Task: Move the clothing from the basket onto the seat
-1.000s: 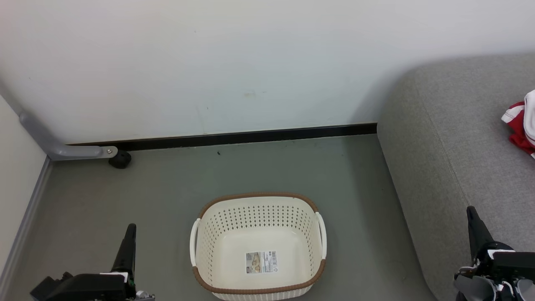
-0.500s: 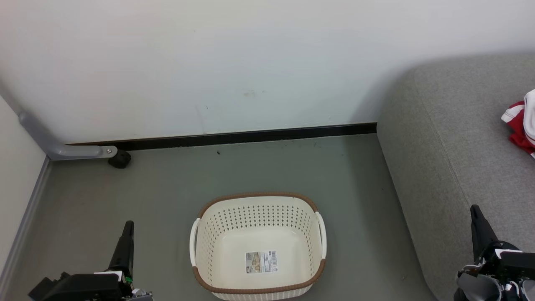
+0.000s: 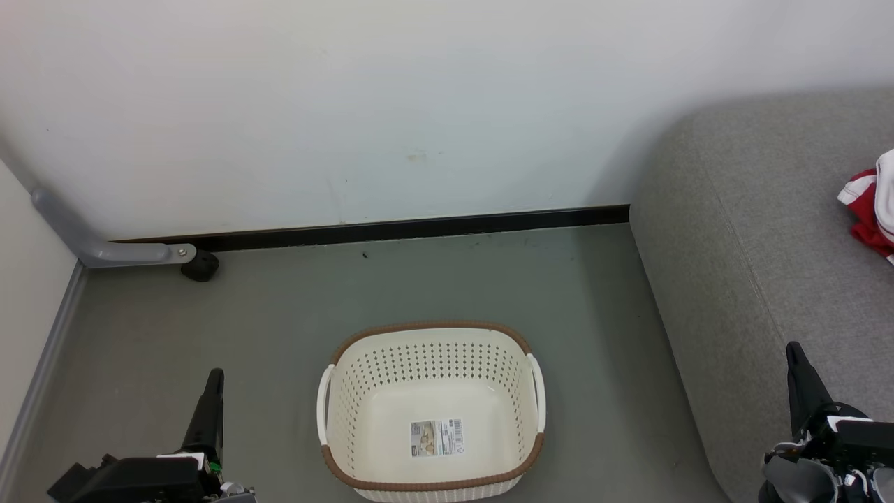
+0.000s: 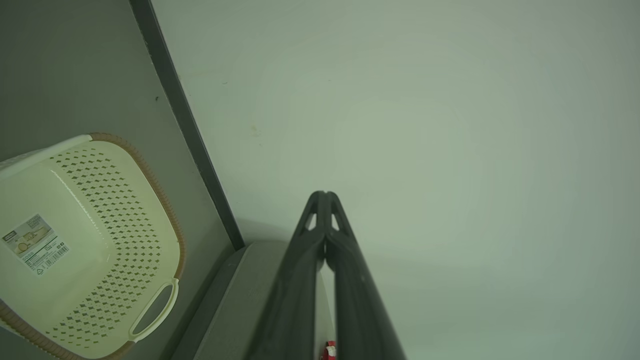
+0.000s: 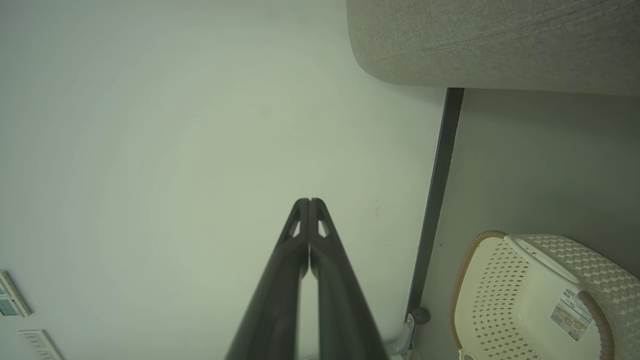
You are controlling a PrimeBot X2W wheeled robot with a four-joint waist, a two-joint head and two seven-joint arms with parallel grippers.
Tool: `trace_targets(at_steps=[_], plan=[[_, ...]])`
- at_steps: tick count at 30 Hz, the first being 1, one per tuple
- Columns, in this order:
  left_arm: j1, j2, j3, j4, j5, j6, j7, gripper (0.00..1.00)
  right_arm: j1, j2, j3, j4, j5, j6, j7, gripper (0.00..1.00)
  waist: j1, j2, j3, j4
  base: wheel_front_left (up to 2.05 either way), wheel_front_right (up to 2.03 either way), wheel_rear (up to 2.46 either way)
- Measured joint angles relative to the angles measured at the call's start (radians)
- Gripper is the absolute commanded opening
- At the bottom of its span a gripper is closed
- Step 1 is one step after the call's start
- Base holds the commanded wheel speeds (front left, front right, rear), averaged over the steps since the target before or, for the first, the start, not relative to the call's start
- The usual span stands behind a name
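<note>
The cream perforated basket [image 3: 431, 363] with a brown rim stands on the floor at bottom centre, holding nothing but a barcode sticker [image 3: 436, 438]. It also shows at the left of the left wrist view as the basket [image 4: 100, 200] and at the lower right of the right wrist view as the basket [image 5: 505, 285]. Red and white clothing [image 3: 871, 208] lies on the grey seat [image 3: 768, 230] at the right edge. My left gripper [image 3: 215, 377] is shut, left of the basket. My right gripper [image 3: 792, 349] is shut in front of the seat. Both hold nothing.
A white wall with a dark baseboard [image 3: 405, 228] runs behind the basket. A grey metal bracket with a black wheel [image 3: 200, 266] sits at the far left corner. Grey floor [image 3: 279, 314] surrounds the basket.
Both grippers have barely moved in the head view over the first half second, then held still. The basket and the clothing have not moved.
</note>
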Motion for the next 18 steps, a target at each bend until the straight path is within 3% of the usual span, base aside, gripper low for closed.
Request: trace_targets(at_steps=[18], plan=[[0.000, 0.000, 0.000, -0.002, -0.001, 0.000, 0.000, 0.00, 0.000, 0.000, 0.000, -0.001, 0.000, 0.000, 0.000, 0.00, 0.0000, 0.0000, 0.000, 0.000, 0.00, 0.00, 0.00]])
